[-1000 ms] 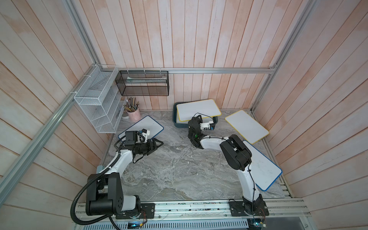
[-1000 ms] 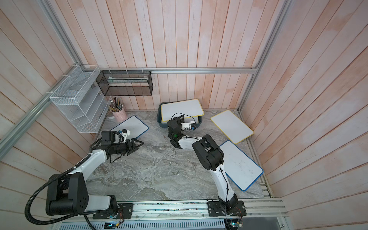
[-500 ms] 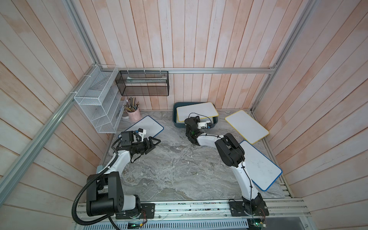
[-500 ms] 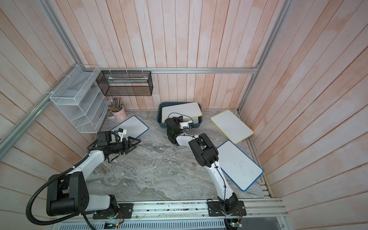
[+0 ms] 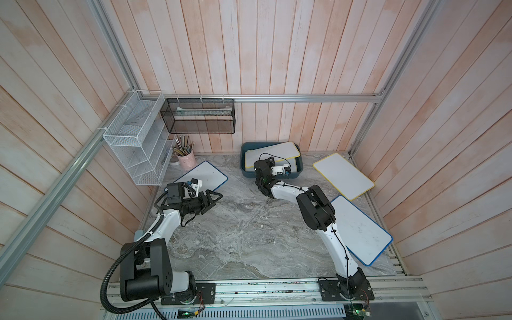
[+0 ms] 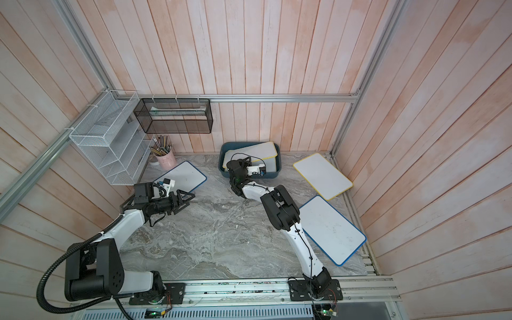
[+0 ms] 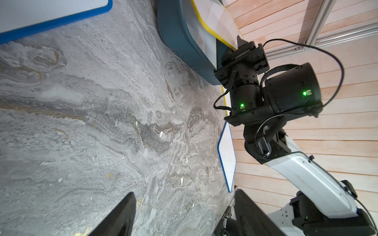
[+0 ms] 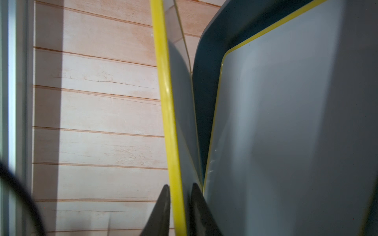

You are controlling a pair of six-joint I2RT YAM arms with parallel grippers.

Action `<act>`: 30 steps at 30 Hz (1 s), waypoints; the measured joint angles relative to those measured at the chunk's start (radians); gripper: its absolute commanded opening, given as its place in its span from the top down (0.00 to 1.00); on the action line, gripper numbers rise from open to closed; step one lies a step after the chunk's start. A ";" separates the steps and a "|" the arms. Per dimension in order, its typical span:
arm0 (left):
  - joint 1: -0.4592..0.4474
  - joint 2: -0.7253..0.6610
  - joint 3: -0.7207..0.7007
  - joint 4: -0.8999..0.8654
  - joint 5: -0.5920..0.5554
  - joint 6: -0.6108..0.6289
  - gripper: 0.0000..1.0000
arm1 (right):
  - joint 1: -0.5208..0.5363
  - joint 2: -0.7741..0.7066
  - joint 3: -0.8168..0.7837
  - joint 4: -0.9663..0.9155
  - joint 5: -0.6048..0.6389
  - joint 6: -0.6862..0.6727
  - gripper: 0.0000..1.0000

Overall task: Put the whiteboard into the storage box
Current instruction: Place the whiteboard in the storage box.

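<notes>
The left gripper [image 5: 217, 201] hangs over the marble table [image 5: 249, 235], its jaws spread wide and empty. By the back wall, the yellow-edged whiteboard [image 5: 279, 149] lies tilted in the storage box [image 5: 242, 158] over a second whiteboard [image 8: 286, 122]. The right gripper [image 8: 180, 204] straddles the tilted board's edge; whether it pinches, I cannot tell.

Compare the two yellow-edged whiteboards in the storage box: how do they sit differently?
The upper whiteboard sits tilted, rising above the rim of the storage box; the lower whiteboard lies down inside it. The right end effector straddles the upper whiteboard's edge; nothing grips the lower whiteboard. Both are white with yellow edging.
</notes>
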 measured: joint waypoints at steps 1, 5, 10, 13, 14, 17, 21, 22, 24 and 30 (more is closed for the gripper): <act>0.001 0.000 0.000 0.000 0.000 0.000 0.23 | 0.000 0.000 -0.003 0.019 -0.010 -0.009 0.69; 0.008 0.000 0.000 0.000 0.000 0.000 0.23 | -0.002 -0.006 -0.054 0.082 -0.040 -0.036 0.63; 0.017 -0.002 0.000 0.001 0.000 0.000 0.23 | -0.003 -0.063 -0.227 0.185 -0.112 -0.083 0.63; 0.021 -0.004 0.000 0.004 0.000 -0.003 0.23 | 0.001 -0.132 -0.346 0.254 -0.150 -0.120 0.63; 0.023 -0.004 0.000 0.004 0.000 -0.004 0.23 | 0.003 -0.160 -0.379 0.279 -0.161 -0.132 0.63; 0.029 -0.005 0.000 0.004 0.000 -0.007 0.23 | 0.010 -0.261 -0.467 0.361 -0.201 -0.176 0.63; 0.032 -0.005 0.000 0.003 -0.001 -0.006 0.23 | 0.008 -0.393 -0.567 0.473 -0.274 -0.231 0.63; 0.034 -0.005 0.000 0.003 -0.001 -0.006 0.23 | 0.003 -0.419 -0.585 0.493 -0.305 -0.244 0.63; 0.039 -0.005 0.000 0.002 -0.002 -0.006 0.23 | -0.014 -0.453 -0.603 0.506 -0.385 -0.268 0.63; 0.056 -0.006 0.000 -0.016 -0.032 0.006 0.23 | -0.090 -0.489 -0.603 0.403 -0.712 -0.365 0.64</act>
